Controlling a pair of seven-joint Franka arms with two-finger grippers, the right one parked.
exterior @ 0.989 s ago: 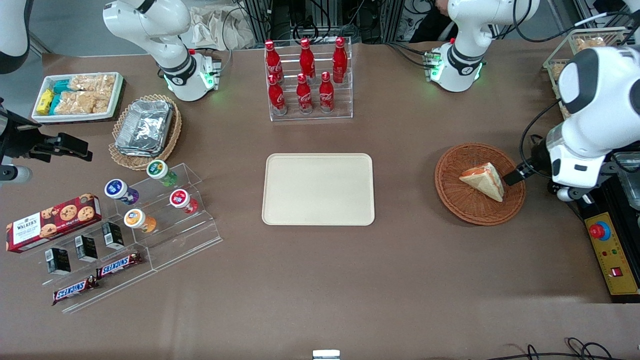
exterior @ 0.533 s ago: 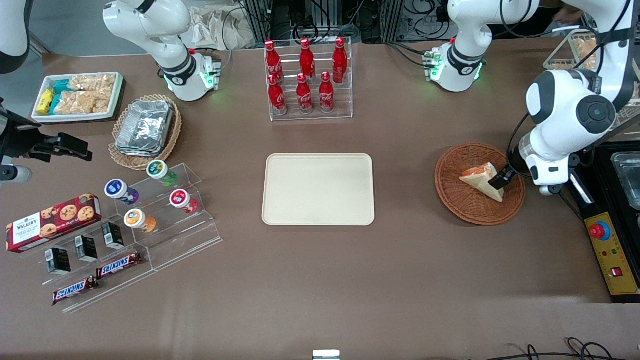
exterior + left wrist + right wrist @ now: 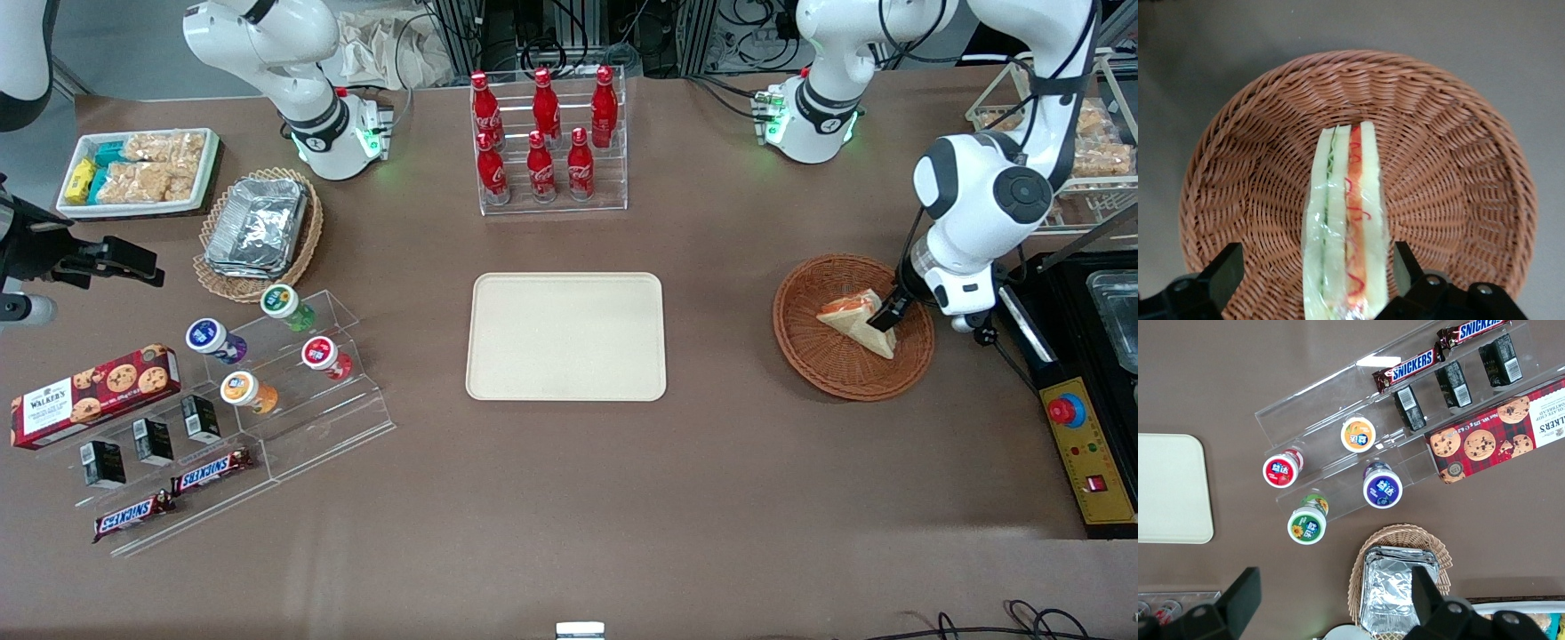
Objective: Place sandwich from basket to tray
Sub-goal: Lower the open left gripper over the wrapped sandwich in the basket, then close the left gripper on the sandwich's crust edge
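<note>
The sandwich (image 3: 852, 318), a wrapped white-bread wedge with orange-red filling, lies in the round reddish-brown basket (image 3: 805, 360) toward the working arm's end of the table. My gripper (image 3: 887, 315) hangs low over the basket at the sandwich's wide end. In the wrist view the gripper (image 3: 1315, 259) is open, with its black fingers (image 3: 1227, 267) standing either side of the sandwich (image 3: 1346, 227). One finger is close to the bread and the other is well apart from it. The basket (image 3: 1458, 133) fills that view. The cream tray (image 3: 565, 336) lies bare at the table's middle.
A clear rack of red bottles (image 3: 547, 142) stands farther from the camera than the tray. A yellow control box (image 3: 1089, 449) and a black unit (image 3: 1102, 311) sit beside the basket. A wire rack of snacks (image 3: 1089, 147) is near the arm. Snack displays (image 3: 231, 400) crowd the parked arm's end.
The arm has lowered its gripper over the basket toward the sandwich's wide end. The sandwich has not moved.
</note>
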